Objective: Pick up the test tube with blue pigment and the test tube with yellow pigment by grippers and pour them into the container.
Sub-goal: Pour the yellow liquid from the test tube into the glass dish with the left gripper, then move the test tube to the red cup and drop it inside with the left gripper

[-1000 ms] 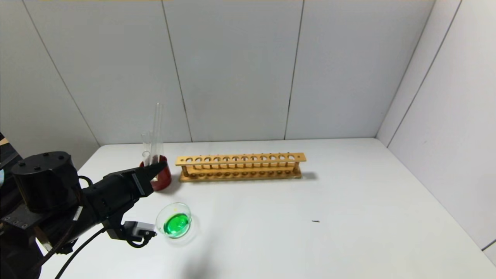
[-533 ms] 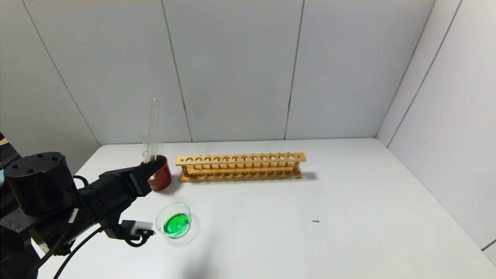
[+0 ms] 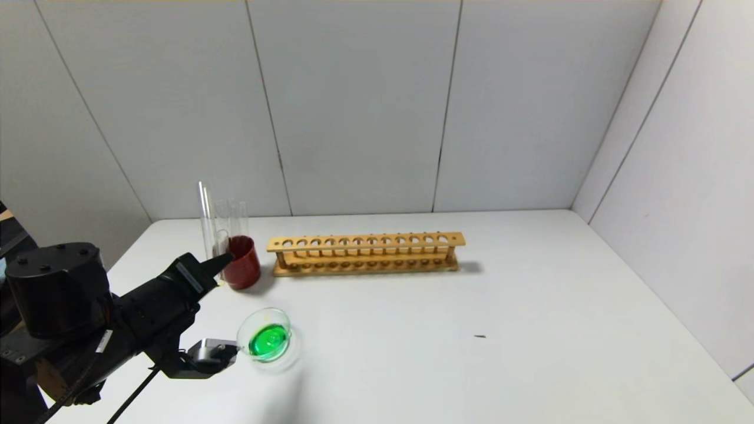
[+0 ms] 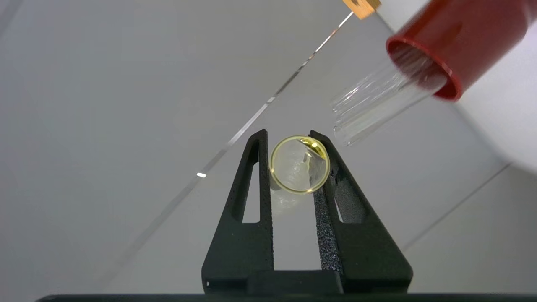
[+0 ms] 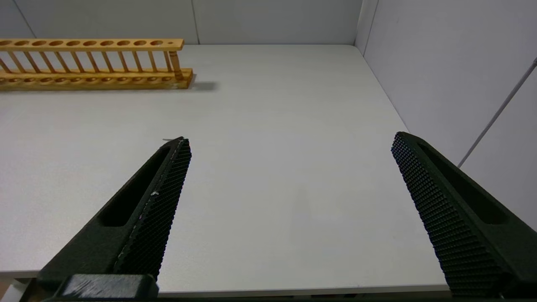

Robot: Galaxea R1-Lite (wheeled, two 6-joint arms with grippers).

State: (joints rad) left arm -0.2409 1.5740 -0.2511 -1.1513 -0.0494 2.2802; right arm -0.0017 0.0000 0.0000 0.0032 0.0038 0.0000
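Glass with a yellow rim, the yellow tube (image 4: pixel 298 164), has been drawn left from in front of the red cup (image 3: pixel 242 270) by the left tool (image 4: pixel 293 144) clamped on it, while green liquid already fills the dish (image 3: pixel 264 338) and the right tool (image 5: pixel 289 144) gapes idle.

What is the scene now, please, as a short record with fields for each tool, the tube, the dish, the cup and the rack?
left tool: shut on tube, beside the cup
tube: tipped nearly level in left tool, yellow traces at its rim, looks emptied
dish: holds green liquid, on the table in front of the cup
cup: red, holds clear tubes, stands at the left end of the rack
rack: wooden, no tubes in it
right tool: open, holds nothing, above bare table
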